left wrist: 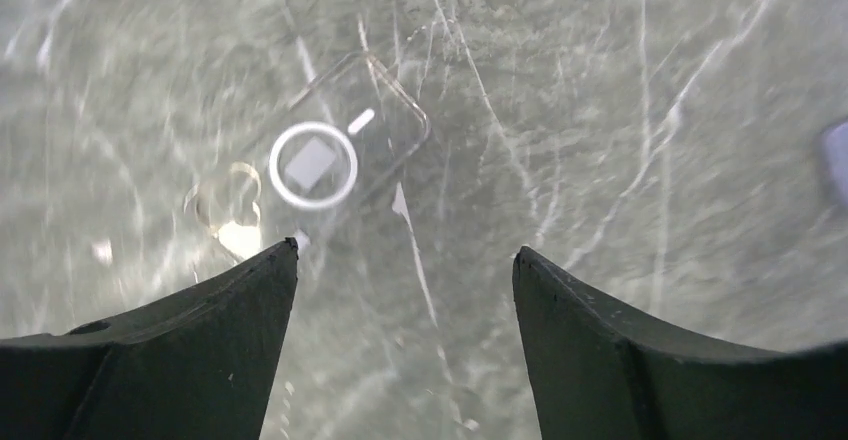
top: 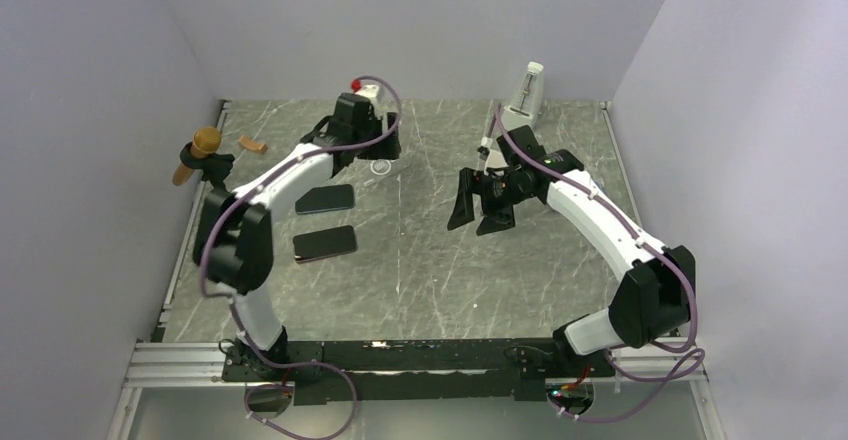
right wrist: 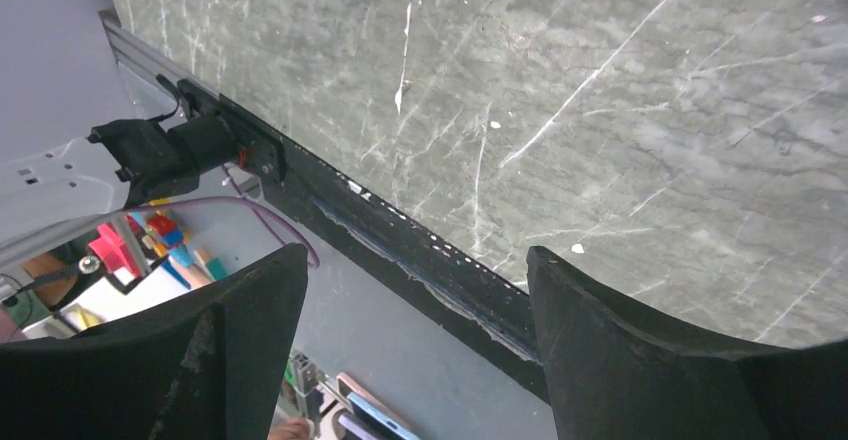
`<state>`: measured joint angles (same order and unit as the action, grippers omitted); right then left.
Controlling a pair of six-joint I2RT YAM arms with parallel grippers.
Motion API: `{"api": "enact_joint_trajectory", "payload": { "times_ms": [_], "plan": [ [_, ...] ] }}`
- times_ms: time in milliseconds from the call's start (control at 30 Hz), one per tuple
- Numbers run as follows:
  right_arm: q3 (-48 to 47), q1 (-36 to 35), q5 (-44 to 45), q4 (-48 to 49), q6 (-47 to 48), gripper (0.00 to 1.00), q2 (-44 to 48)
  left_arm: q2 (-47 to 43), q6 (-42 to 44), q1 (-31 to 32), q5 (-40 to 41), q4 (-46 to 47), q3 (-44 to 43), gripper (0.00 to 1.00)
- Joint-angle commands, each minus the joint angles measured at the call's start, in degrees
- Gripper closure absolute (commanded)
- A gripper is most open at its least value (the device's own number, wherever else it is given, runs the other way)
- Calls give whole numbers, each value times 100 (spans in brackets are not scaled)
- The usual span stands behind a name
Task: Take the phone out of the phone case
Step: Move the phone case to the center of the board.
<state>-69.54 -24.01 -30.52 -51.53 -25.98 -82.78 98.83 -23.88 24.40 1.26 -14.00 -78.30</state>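
Two dark phone-sized slabs lie left of centre. The nearer slab (top: 325,242) has a pale lavender rim and looks like the phone in the phone case. The farther slab (top: 325,198) is dark all over. A clear shell with a white ring (left wrist: 312,165) lies flat on the table, and its ring shows in the top view (top: 380,168). My left gripper (left wrist: 405,255) is open and empty, just above and near this clear shell (top: 386,148). My right gripper (top: 480,215) is open and empty, above the table's middle (right wrist: 415,255).
A wooden tool (top: 195,155) and a small brown piece (top: 252,145) lie at the back left. A white upright object (top: 525,90) stands at the back right. A red and white item (top: 365,87) sits on my left arm's wrist. The table's near rail (right wrist: 400,240) shows in the right wrist view.
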Motion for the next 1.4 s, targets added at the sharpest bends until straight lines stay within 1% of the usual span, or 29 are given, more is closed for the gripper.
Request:
{"api": "enact_joint_trajectory", "payload": {
  "times_ms": [0,100,200,233,367,500,567,700,867,967,1133,1267,1367],
  "plan": [
    [-274,74,281,-663,261,16,223,1039,2575,-126,-958,-285,-1161,17],
    [-272,104,343,-740,261,16,328,1725,2666,-225,-1275,-593,-1928,17],
    [-408,166,483,-988,356,16,320,2309,2437,-293,-1478,-934,-2667,18],
    [-438,188,479,-1021,364,17,319,2487,2193,-302,-1572,-1065,-2850,18],
    [-511,246,484,-1009,382,16,320,3161,1716,-306,-2084,-1854,-3638,17],
    [-487,283,443,-958,383,16,317,3277,1264,-314,-2420,-1987,-3408,16],
    [-447,300,425,-914,378,17,348,3364,1182,-305,-2576,-2087,-3322,15],
    [-291,321,277,-751,331,17,418,3636,1156,-306,-2917,-2607,-3437,16],
    [-205,328,181,-663,394,16,411,3195,1044,-263,-3384,-2175,-2441,16],
    [-171,327,-5,-491,364,17,421,2890,1154,-109,-3472,-2263,-1993,20],
    [37,327,-118,-281,359,17,505,1918,1165,442,-3522,-1880,-883,20],
    [342,327,71,-211,444,16,692,1271,1027,801,-3553,-1654,-152,20],
    [589,331,280,-96,534,17,904,641,838,909,-3444,-1506,339,18]
  ]
}}
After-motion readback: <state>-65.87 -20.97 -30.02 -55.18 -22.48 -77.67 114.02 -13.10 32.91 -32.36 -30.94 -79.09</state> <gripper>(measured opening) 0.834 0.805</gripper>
